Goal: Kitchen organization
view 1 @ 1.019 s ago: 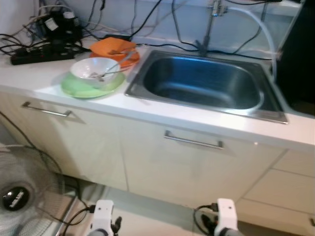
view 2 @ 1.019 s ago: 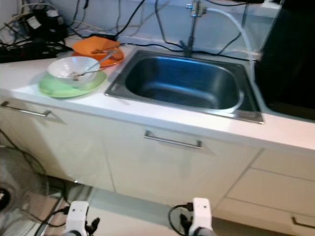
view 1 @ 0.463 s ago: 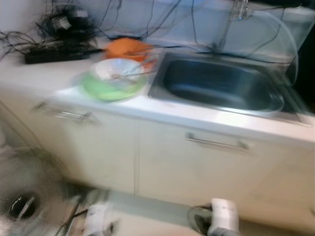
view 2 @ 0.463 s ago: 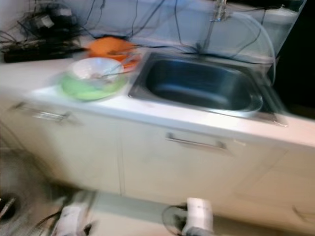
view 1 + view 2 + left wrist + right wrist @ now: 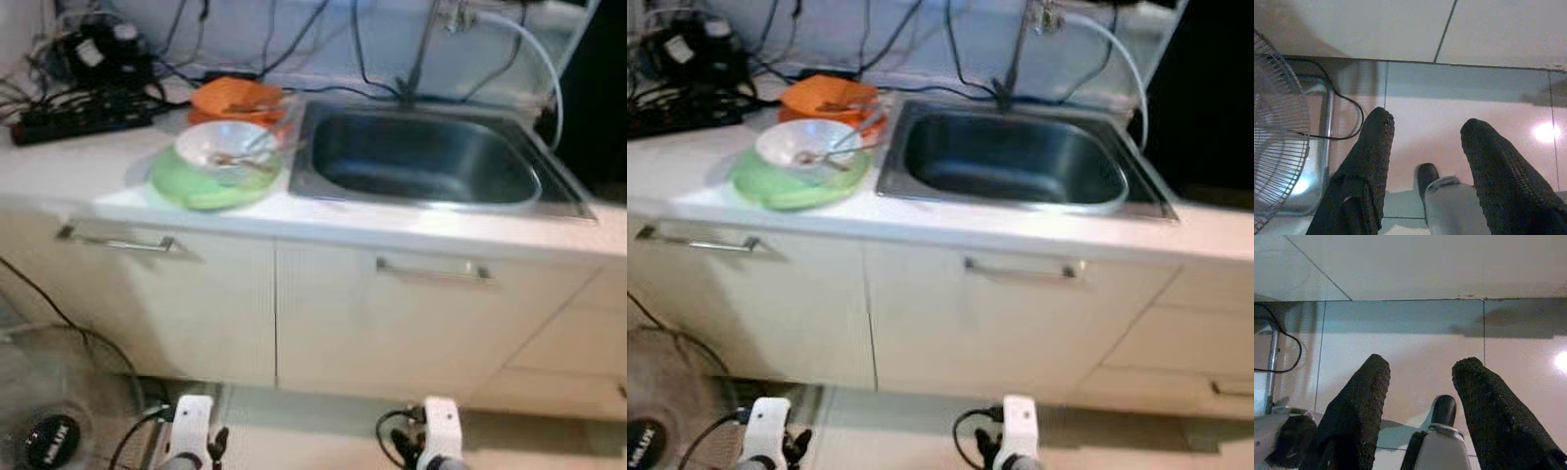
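Your left gripper (image 5: 1425, 142) and right gripper (image 5: 1420, 377) hang spread, empty, well above the floor. The white bowl (image 5: 227, 149) sits on the green plate (image 5: 196, 186) on the counter beside the sink (image 5: 426, 162); probably fragile and slippery, so grip its rim.

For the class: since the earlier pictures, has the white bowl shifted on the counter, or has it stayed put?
No. The white bowl sits on the green plate left of the sink, as before; the camera moved.
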`<state>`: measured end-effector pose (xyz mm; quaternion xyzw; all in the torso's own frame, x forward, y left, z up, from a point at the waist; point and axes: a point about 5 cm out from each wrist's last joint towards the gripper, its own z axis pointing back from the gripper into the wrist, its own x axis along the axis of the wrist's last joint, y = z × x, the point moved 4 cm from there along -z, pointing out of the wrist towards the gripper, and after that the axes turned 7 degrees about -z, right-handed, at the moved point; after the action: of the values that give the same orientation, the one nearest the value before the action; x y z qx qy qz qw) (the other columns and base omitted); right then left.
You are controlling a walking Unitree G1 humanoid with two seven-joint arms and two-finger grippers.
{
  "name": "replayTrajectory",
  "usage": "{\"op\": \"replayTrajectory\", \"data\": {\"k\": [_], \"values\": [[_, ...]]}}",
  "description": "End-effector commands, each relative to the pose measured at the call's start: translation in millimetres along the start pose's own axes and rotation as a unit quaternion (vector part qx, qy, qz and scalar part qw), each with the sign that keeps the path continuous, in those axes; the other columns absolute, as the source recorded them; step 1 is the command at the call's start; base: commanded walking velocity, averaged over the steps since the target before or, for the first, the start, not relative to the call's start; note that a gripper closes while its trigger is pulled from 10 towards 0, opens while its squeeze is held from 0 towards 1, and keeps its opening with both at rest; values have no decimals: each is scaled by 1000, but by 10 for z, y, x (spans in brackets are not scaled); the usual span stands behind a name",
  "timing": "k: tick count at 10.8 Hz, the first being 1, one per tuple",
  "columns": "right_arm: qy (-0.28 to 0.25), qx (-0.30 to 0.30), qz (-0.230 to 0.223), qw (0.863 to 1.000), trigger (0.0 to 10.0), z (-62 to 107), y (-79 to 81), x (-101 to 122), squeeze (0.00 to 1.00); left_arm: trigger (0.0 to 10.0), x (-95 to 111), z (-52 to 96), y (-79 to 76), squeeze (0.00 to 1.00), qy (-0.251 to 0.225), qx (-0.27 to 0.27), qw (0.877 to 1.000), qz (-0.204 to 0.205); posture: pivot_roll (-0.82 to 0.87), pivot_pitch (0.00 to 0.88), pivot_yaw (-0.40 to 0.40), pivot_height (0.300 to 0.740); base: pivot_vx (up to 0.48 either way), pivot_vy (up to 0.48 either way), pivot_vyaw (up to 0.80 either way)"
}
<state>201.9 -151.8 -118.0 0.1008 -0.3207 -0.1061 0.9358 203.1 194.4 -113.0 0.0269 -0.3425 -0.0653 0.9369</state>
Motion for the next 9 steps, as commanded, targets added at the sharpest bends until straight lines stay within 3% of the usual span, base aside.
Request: {"op": "replayTrajectory", "data": {"k": [1,5,9], "values": [[-8,-9,-4,1000,10000,4,-62,51,0,10000,14,-10,-58,0,0,-4,1000,1,163,0,-17,740,0,0,0],[-8,-6,-2,1000,10000,2,-53,57,0,10000,29,-7,-29,0,-8,12,1000,8,173,0,-21,740,0,0,0],[-10,-6,7,1000,10000,2,-61,74,0,10000,37,-9,-38,0,-10,12,1000,9,172,0,-23,740,214,0,0]]}}
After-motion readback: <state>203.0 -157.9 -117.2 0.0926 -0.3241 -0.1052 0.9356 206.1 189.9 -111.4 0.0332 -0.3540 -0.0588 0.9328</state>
